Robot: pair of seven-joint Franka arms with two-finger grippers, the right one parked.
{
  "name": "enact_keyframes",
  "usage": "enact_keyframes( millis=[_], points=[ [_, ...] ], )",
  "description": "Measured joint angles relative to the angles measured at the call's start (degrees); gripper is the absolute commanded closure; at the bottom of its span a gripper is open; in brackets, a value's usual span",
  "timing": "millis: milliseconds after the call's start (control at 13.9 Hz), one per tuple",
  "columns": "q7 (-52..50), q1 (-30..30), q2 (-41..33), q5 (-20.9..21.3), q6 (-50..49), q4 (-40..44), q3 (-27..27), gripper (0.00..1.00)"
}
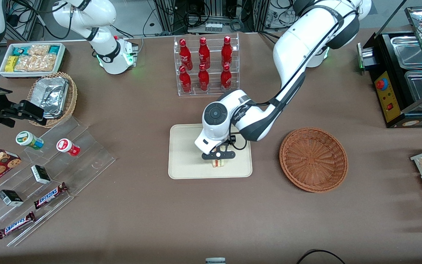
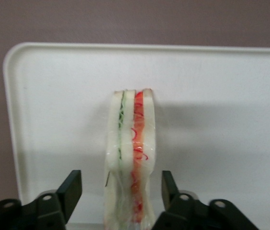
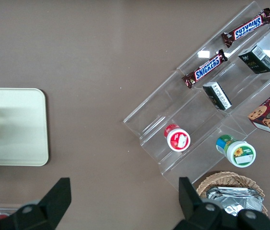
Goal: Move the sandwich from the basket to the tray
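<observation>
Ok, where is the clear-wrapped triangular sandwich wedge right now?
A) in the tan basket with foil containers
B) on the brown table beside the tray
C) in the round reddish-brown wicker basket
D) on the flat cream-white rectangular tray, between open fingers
D: the clear-wrapped triangular sandwich wedge stands on its edge on the flat cream-white rectangular tray, the left gripper open around it with gaps either side; the round reddish-brown wicker basket holds nothing.

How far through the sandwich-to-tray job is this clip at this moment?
Nearly finished. Done: the basket is empty and the sandwich stands on its edge on the tray. In hand: the gripper hangs low over the tray, its fingers spread with a gap on each side of the sandwich, so it looks released. Left: lifting the arm clear of the tray.
</observation>
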Motion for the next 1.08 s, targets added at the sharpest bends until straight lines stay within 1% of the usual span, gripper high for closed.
enact_keyframes(
  millis=[216,361,505,649,794,1082],
  points=[
    [-2.91,2.69,-7.21,-0.96,-8.02,1.41,0.07,0.01],
    [-3.02,7.26,-14.02,-3.91,-15.25,1.57,0.19,0.01],
    [-1.17,13.39,-20.56,-6.64,-21.76,1.48,0.23,0.01],
    [4.82,19.15,-25.42,-8.9,-27.62,1.27,0.3,0.01],
    [11.88,24.48,-28.57,-10.11,-31.72,0.76,0.34,0.01],
    [23.98,32.65,-31.55,-13.02,-34.86,0.2,0.36,0.01]
  ],
)
